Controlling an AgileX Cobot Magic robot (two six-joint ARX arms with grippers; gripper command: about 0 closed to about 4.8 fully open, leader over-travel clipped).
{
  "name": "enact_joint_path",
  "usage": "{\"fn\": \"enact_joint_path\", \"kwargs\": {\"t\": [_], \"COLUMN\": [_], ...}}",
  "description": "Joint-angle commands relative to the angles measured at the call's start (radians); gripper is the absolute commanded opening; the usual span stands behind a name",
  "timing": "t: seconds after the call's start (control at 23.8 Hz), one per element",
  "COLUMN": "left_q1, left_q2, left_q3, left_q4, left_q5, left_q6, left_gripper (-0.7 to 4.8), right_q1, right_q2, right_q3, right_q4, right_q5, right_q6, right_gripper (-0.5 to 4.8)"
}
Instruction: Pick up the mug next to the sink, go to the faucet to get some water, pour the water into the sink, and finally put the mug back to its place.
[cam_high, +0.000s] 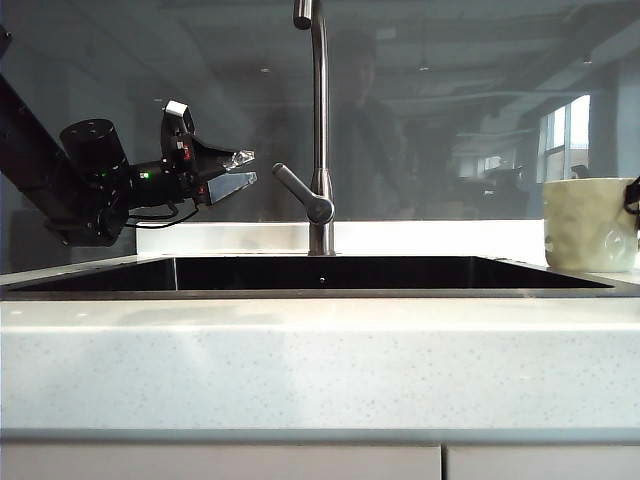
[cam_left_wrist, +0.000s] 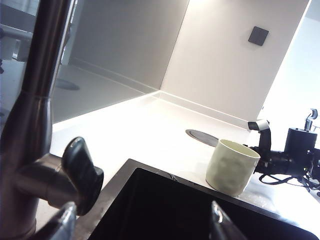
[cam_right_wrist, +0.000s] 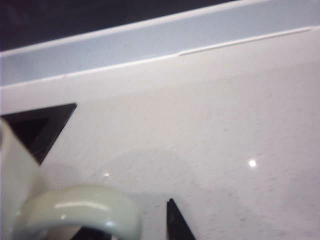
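Note:
The cream mug (cam_high: 590, 225) stands upright on the white countertop, right of the black sink (cam_high: 320, 272). My right gripper (cam_right_wrist: 130, 225) is at the mug's handle (cam_right_wrist: 75, 210), its fingers apart on either side, one fingertip (cam_right_wrist: 172, 215) clear of the handle. Only a dark sliver of that gripper (cam_high: 632, 195) shows in the exterior view. My left gripper (cam_high: 235, 172) hangs open and empty above the sink's left part, next to the faucet (cam_high: 319, 120) and its lever (cam_high: 300, 190). No water shows.
In the left wrist view the faucet pipe (cam_left_wrist: 35, 100) and lever knob (cam_left_wrist: 82, 172) are very close to my left gripper (cam_left_wrist: 142, 222). The mug (cam_left_wrist: 232, 167) sits near the sink rim (cam_left_wrist: 150, 167). A round plate (cam_left_wrist: 202, 137) lies flush in the counter behind it.

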Motion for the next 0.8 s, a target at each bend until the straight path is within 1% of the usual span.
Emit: {"fn": "enact_joint_path", "kwargs": {"t": [0.04, 0.29, 0.34, 0.42, 0.55, 0.8], "left_q1": [0.000, 0.000, 0.000, 0.000, 0.000, 0.000], "left_q2": [-0.006, -0.006, -0.006, -0.006, -0.006, -0.006], "left_q3": [0.002, 0.002, 0.002, 0.002, 0.002, 0.002], "left_q4": [0.013, 0.013, 0.013, 0.013, 0.012, 0.012], "left_q5": [0.000, 0.000, 0.000, 0.005, 0.008, 0.007], "left_q6": [-0.002, -0.002, -0.002, -0.002, -0.002, -0.002], "left_gripper": [3.40, 3.40, 3.40, 3.40, 3.40, 3.40], "right_q1": [-0.004, -0.004, -0.004, -0.004, -0.005, -0.005], "right_q2": [-0.025, -0.067, -0.071, -0.080, -0.092, -0.168], "right_q3": [0.004, 0.003, 0.002, -0.005, -0.022, -0.114], "right_q4": [0.010, -0.056, -0.056, -0.054, -0.054, -0.051], "right_q5": [0.004, 0.003, 0.004, 0.005, 0.005, 0.016], "right_q6": [0.006, 0.005, 0.005, 0.005, 0.005, 0.005], "right_gripper": [1.49, 1.50, 1.57, 1.92, 1.94, 1.95]}}
